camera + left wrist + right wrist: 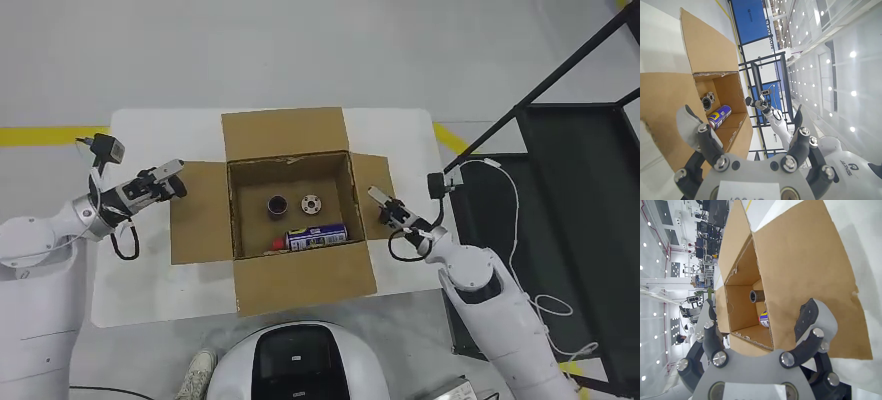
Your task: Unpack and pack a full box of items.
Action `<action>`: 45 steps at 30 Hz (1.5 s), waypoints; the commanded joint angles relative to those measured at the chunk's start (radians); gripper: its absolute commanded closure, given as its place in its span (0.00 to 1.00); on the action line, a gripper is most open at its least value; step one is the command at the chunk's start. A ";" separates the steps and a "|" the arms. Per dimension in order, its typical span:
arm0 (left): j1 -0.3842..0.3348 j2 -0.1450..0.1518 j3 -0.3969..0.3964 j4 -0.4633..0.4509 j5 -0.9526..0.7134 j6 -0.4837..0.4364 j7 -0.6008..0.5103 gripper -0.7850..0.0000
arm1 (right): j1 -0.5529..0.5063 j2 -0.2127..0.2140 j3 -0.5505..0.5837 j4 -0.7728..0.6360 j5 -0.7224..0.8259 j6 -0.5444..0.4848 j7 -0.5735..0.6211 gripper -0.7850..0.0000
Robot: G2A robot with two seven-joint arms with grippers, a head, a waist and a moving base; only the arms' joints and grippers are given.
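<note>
Top view: cardboard box (285,132) is sitting mid-frame on the white tabletop (150,290), all four flaps folded out.

Contents:
- A blue spray can (315,237) is lying on its side along the lower wall.
- A dark metal sleeve (277,206) and a small flanged fitting (311,205) are standing just beside each other above it.

Left pincer (172,180) is hovering over the left flap and right pincer (383,200) over the right flap. Both have fingers apart and are holding nothing, which the wrist views confirm.

Judgement: all items are resting inside, so the unpacking step is pending. The next move calls for one arm dipping over the wall. The spray can needs a grasp across its body, and the sleeve looks easier from above.
</note>
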 commanded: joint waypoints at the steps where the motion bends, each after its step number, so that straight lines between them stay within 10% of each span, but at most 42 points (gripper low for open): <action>1: -0.001 0.004 -0.016 0.023 -0.041 -0.007 -0.032 0.00 | -0.001 0.002 0.011 -0.033 -0.036 -0.006 -0.009 0.00; 13: -0.058 0.039 -0.090 0.146 -0.139 -0.156 -0.267 0.00 | 0.163 -0.002 -0.177 -0.164 -0.379 -0.048 0.174 0.00; 24: -0.131 0.060 -0.099 0.253 -0.163 -0.109 -0.234 0.00 | 0.367 -0.045 -0.409 -0.030 -0.475 0.002 0.264 0.00; 45: -0.131 0.060 -0.099 0.253 -0.163 -0.109 -0.234 0.00 | 0.414 -0.049 -0.436 -0.020 -0.536 -0.006 0.307 0.00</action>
